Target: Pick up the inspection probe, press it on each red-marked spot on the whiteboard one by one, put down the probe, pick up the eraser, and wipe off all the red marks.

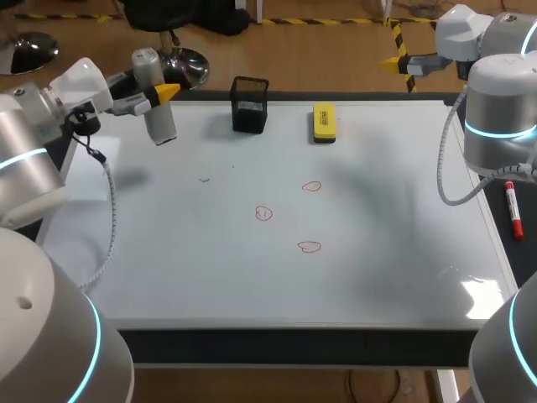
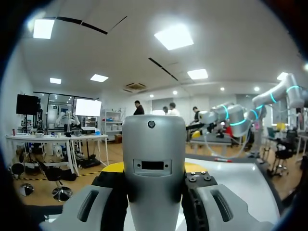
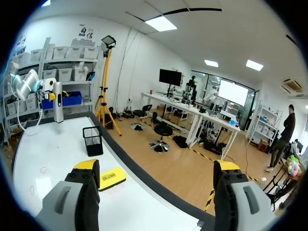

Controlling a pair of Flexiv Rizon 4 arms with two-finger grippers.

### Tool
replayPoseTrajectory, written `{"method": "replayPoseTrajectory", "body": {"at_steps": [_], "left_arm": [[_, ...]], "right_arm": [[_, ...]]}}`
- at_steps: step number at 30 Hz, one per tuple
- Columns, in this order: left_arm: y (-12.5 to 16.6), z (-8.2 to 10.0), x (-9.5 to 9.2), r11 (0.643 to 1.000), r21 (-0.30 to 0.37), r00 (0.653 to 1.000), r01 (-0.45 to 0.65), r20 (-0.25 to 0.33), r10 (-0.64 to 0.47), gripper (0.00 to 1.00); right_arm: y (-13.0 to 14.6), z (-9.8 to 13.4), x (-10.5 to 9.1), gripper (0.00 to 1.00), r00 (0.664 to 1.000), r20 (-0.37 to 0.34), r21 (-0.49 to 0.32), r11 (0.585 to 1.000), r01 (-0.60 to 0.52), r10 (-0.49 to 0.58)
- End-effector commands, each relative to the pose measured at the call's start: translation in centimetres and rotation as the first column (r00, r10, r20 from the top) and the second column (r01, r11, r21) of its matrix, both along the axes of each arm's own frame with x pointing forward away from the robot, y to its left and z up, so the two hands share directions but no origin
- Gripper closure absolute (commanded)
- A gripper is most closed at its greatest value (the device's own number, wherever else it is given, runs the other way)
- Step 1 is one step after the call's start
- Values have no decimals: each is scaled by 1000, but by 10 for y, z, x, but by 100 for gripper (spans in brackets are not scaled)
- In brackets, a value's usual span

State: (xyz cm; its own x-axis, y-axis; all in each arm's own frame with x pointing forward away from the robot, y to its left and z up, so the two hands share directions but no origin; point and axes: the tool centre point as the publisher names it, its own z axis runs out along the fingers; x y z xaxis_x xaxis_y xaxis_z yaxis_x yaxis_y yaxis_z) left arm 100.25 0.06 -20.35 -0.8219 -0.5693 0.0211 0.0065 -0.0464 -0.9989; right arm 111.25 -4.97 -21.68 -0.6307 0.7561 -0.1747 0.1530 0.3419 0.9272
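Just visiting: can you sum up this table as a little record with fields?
probe: gripped by left gripper, raised over whiteboard far left corner
right gripper: open, empty
red marks: three, mid-board, unwiped
eraser: yellow, lying at far edge
mesh holder: black, beside eraser
marker: red, right of board

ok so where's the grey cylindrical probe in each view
head view: grey cylindrical probe in the left gripper, near the whiteboard's far left corner
left wrist view: upright, clamped in that gripper, close up
right wrist view: across the whiteboard, beyond the black mesh holder, probe at
shared landmark: the whiteboard
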Motion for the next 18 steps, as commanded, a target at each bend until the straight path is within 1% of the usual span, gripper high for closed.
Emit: {"method": "replayPoseTrajectory", "body": {"at_steps": [1, 16, 17, 18], "left_arm": [[-1, 0, 0, 1000, -1, 1000, -3, 3, 3, 100], [-1, 0, 0, 1000, -1, 1000, -3, 3, 3, 100], [-1, 0, 0, 1000, -1, 1000, -3, 3, 3, 100], [-1, 0, 0, 1000, -1, 1000, -3, 3, 3, 100]], "right_arm": [[0, 0, 1, 0, 1000, -2, -1, 1000, -1, 1], [0, 0, 1, 0, 1000, -2, -1, 1000, -1, 1], [4, 0, 4, 0, 998, -24, -32, 998, -57, 56], [6, 0, 7, 0, 996, -40, -56, 995, -86, 84]]}}
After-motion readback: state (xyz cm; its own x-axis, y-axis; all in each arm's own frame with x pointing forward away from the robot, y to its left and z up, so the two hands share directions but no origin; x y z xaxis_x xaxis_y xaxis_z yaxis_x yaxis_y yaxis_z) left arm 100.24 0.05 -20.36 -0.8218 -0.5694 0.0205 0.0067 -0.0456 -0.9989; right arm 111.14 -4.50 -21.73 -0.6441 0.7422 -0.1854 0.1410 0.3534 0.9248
